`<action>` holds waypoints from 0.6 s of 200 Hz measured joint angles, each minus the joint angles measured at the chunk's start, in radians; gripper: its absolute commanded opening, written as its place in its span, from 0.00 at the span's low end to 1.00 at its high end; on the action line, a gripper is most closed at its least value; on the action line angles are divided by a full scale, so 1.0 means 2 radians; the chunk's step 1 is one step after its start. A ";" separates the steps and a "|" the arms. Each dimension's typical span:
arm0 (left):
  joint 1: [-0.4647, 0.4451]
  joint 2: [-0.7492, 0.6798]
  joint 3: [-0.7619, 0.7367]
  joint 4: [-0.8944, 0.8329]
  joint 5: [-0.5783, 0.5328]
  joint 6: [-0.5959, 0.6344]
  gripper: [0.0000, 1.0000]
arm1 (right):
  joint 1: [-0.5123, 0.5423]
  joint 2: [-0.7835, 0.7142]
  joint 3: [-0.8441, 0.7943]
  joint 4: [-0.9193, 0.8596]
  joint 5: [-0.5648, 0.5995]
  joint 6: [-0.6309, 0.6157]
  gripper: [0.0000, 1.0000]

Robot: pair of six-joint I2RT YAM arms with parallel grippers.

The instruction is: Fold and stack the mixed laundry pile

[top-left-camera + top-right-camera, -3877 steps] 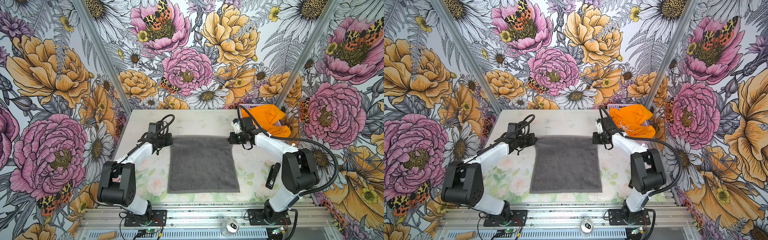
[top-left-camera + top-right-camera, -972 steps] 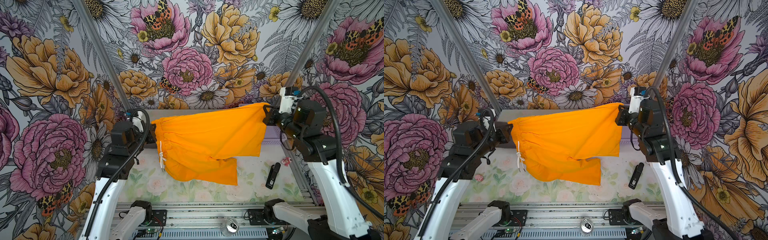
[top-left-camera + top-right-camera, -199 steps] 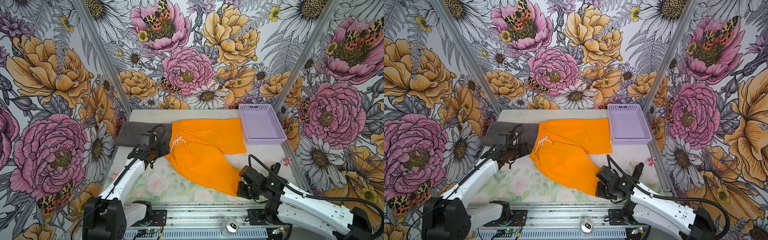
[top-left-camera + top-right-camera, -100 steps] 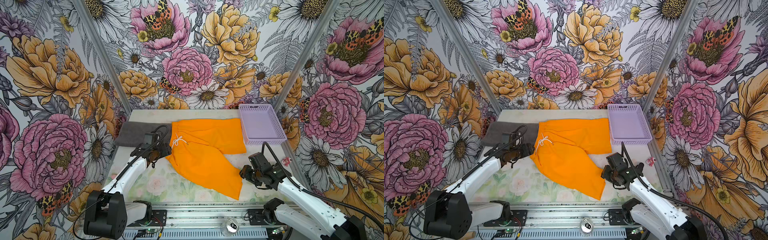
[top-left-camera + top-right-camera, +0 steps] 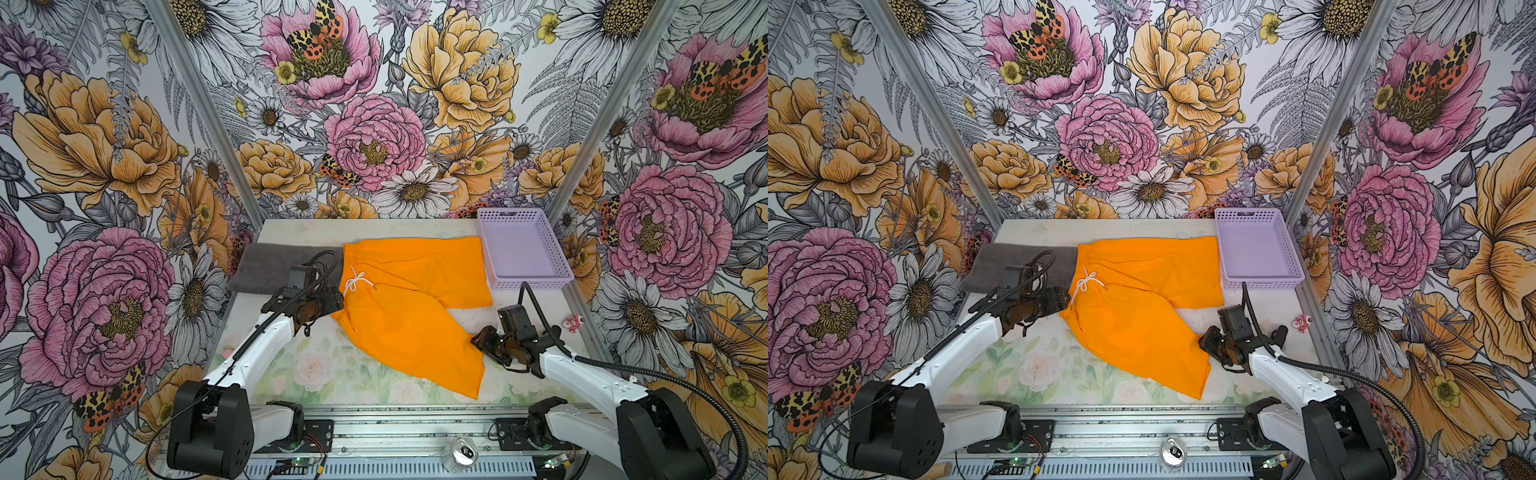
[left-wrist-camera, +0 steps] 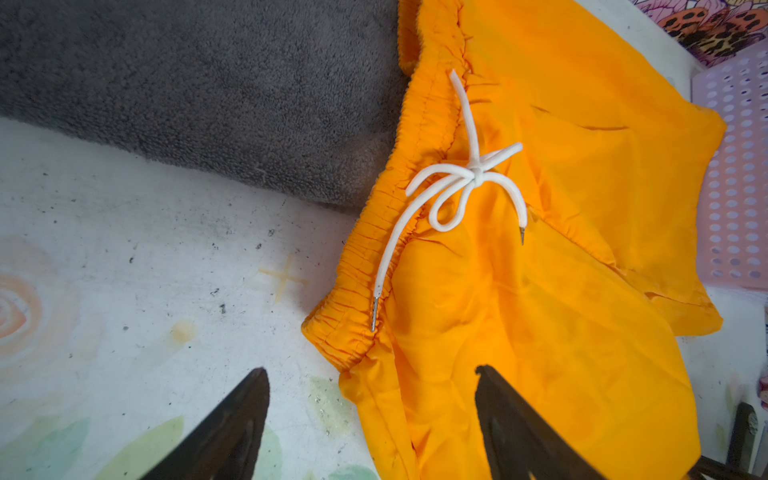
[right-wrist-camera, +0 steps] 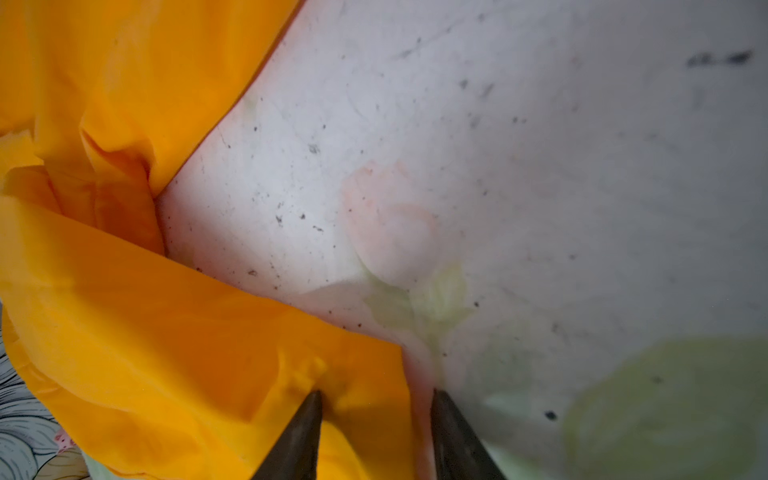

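The bright orange shorts (image 5: pixel 407 307) (image 5: pixel 1133 316) lie spread on the table, with the waistband and its white drawstring (image 5: pixel 357 280) (image 6: pixel 469 174) at the left. One leg reaches the front right. The dark grey towel (image 5: pixel 270 266) (image 5: pixel 1005 262) (image 6: pixel 208 83) lies folded at the back left, under the waistband's far end. My left gripper (image 5: pixel 332 301) (image 6: pixel 370 370) is open, straddling the waistband's near corner. My right gripper (image 5: pixel 478 340) (image 7: pixel 376 395) is open at the near leg's right edge: one finger over the shorts (image 7: pixel 145 332), one over the bare table.
The lavender basket (image 5: pixel 523 282) (image 5: pixel 1258 284) stands at the back right, touching the far leg's hem. A small pink object (image 5: pixel 573 322) lies near the right wall. A can (image 5: pixel 461 453) sits on the front rail.
My right gripper has let go of the near leg's front corner, opened, and moved back along that leg's right edge. The left arm has barely shifted.
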 measured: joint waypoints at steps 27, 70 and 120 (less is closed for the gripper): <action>0.000 0.000 0.000 0.000 0.000 0.000 0.79 | -0.004 0.001 -0.013 0.032 -0.005 0.009 0.24; 0.000 -0.001 0.000 0.000 0.000 0.000 0.80 | -0.006 -0.067 -0.003 -0.022 0.020 -0.009 0.00; 0.000 -0.005 0.000 0.000 0.000 0.000 0.79 | -0.006 -0.140 0.072 -0.141 0.049 -0.055 0.00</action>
